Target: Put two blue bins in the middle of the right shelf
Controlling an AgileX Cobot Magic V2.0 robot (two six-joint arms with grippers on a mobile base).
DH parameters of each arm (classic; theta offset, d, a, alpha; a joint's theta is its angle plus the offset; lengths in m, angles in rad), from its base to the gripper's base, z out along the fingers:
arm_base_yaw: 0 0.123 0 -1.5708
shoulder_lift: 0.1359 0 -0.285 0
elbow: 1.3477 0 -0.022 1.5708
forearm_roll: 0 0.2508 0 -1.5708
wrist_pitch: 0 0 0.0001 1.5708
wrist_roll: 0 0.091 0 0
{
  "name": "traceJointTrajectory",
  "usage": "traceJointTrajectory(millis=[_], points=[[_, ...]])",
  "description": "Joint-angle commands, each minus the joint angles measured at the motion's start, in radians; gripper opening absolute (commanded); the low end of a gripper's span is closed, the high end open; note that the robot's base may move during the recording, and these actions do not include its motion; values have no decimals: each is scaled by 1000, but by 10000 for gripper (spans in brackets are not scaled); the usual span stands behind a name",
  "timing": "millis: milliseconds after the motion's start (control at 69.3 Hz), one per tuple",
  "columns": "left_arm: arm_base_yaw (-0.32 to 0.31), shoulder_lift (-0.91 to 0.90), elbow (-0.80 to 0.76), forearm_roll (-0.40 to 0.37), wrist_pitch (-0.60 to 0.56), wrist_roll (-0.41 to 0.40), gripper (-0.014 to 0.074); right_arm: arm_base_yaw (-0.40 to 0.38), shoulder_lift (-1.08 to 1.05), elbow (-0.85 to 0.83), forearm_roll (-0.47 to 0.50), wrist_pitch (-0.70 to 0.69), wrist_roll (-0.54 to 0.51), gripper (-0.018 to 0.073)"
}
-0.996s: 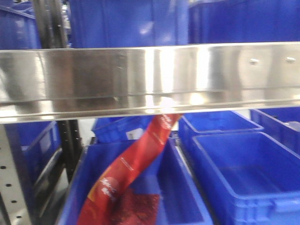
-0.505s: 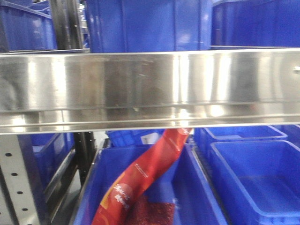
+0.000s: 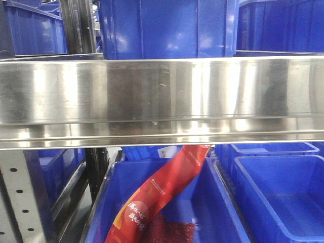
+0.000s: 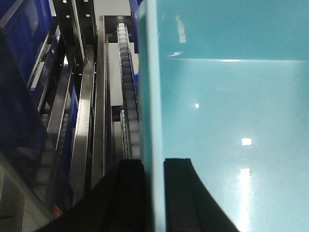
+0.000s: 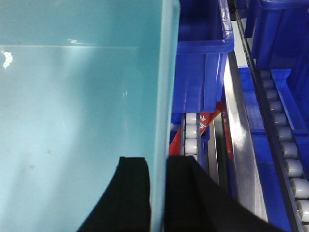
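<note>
While both grippers, left gripper [image 4: 153, 193] and right gripper [image 5: 158, 193], pinched the pale blue bin [image 4: 227, 121] walls, level carriage over the steel rail [image 3: 162, 101] at 12 o'clock was advisable.

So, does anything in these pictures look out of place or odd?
Yes. A long red printed bag leans diagonally in the dark blue bin below the steel shelf rail, its top hidden behind the rail. The other bins in view look empty.

Glossy plastic bin [image 4: 227, 121], mirror-polished steel rail [image 3: 162, 101]
</note>
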Motion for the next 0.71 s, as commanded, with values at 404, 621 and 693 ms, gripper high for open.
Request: traceJointTrajectory(millis=[404,621,693], points=[[-13,-1,-17,-46,-37,-1,-111,5,1,-20,33,-56,-2,-162],[-13,107,-17,-57,57,-1,-111,-62,97,-20,45,-22,0,-162],[-13,147,-17,-59,53,-1,-111,-87,137,-20,47,-22,0,-162]])
